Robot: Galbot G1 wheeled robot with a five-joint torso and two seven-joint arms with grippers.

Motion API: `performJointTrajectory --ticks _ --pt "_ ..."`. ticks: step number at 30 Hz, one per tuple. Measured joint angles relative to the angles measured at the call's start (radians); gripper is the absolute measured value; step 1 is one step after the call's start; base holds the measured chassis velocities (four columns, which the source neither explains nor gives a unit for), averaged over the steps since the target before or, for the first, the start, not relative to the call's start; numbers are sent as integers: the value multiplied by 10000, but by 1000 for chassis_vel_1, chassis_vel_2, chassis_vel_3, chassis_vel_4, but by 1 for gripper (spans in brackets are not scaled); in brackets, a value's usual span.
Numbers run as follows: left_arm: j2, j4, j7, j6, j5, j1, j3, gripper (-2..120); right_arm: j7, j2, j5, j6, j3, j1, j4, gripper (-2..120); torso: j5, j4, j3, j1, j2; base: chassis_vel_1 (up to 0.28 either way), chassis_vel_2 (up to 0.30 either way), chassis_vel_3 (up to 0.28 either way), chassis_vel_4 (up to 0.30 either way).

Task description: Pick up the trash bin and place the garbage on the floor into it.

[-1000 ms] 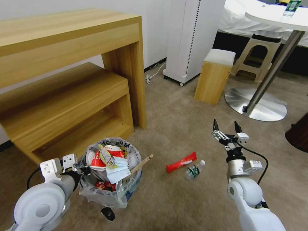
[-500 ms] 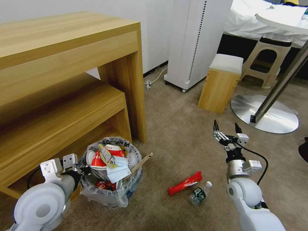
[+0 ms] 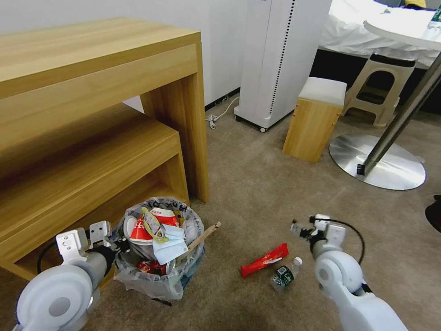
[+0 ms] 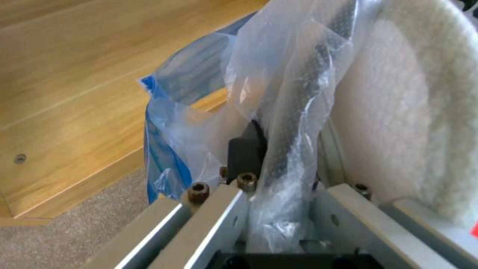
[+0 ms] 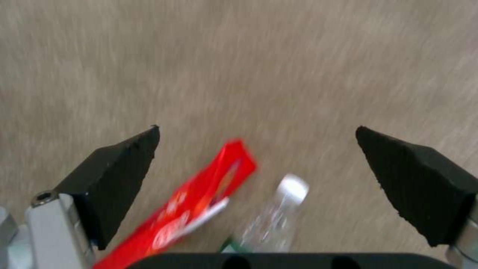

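Since half a second ago the right end effector [image 5: 256, 134] has dropped from its raised, upward-pointing pose to a low position over the floor [image 3: 257, 184], its wrist now bent downward above the litter; the bin, wrapper and bottle lie where they lay. Its two black fingertips [image 5: 122, 175] stand wide apart, and in the right wrist view the red wrapper [image 5: 194, 209] and the small bottle [image 5: 271, 216] lie between them on the beige carpet, not touched. From the head camera the red wrapper [image 3: 265, 260] lies flat on the carpet with the small bottle [image 3: 285, 274] just beside it, both near the right end effector [image 3: 297, 228].

The left end effector [image 3: 120, 243] is clamped on the rim of the trash bin [image 3: 158, 276]; the left wrist view shows crinkled clear liner [image 4: 294, 123] pinched between its metal fingers, with blue plastic [image 4: 159, 127] showing beside it. The bin is heaped with litter: a red-and-white packet [image 3: 154, 225], a pale blue mask [image 3: 169, 247] and a wooden stick [image 3: 202, 236] leaning out over the rim. It sits in front of the low wooden shelf unit [image 3: 92, 151].
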Motion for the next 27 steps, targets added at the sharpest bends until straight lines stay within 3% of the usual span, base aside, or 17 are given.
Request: performJointTrajectory --ticks 6,18,27 --pt "63 8 -2 -1 14 -64 17 0 1029 467 1345 -546 -379 554 -879 100 0 -3 0 1 0 0 0 0 0" --pt "54 141 2 -3 27 -195 142 0 1014 1180 1643 -466 -681 1136 -2727 100 -1 -1 0 1 0 0 0 0 0" --pt "71 207 42 -5 37 -230 132 0 954 1708 1122 -400 -616 1512 -4341 100 0 -1 0 1 0 0 0 0 0"
